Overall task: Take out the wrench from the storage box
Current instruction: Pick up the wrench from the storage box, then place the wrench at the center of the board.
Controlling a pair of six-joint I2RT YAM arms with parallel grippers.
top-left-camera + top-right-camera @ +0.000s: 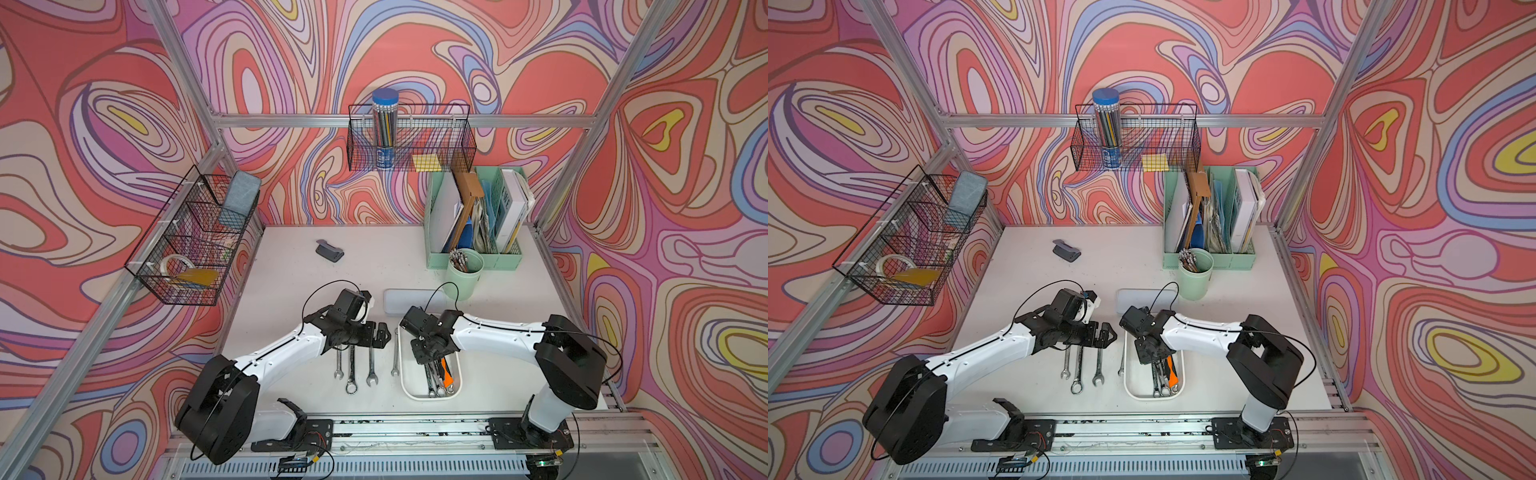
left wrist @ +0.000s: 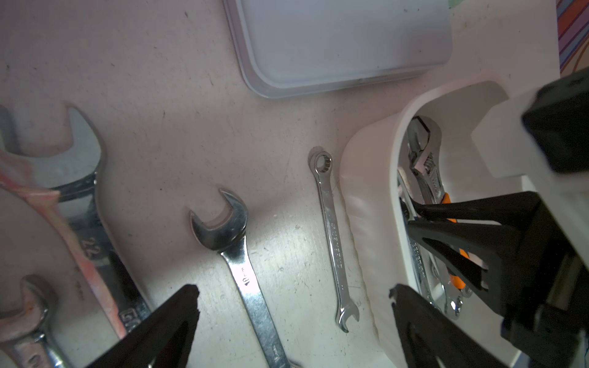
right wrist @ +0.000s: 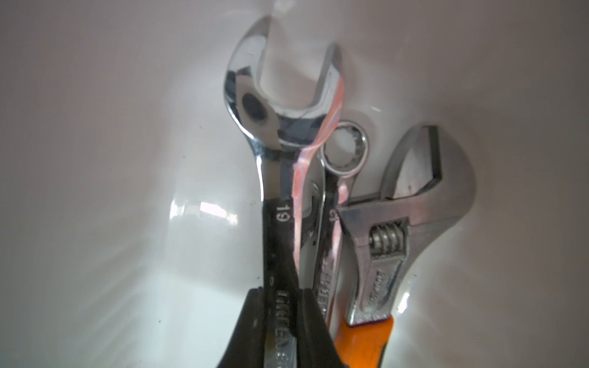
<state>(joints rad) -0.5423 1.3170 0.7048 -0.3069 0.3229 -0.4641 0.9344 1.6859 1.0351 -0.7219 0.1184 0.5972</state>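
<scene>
- Top views: right end effector (image 1: 429, 360) reaches down into the storage box (image 1: 430, 397) at the front of the table (image 1: 282, 270). Left end effector (image 1: 386, 334) hangs wide apart just beside the box, above four loose wrenches (image 1: 371, 368) on the table. Right grip not clear from here.
- Left wrist: left fingers apart w/ nothing between. Loose wrenches below, smallest just beside the box wall. Right fingers dip inside the box.
- Right wrist: right end effector clamped on the shank of the wrench (image 3: 271, 133) marked 19, inside the box next to a ring wrench (image 3: 326, 264) & an orange-handled wrench (image 3: 392, 235).
- Progress, my est.: four look already out, grasp made. Lift + set-down on table left, approx two more after.
</scene>
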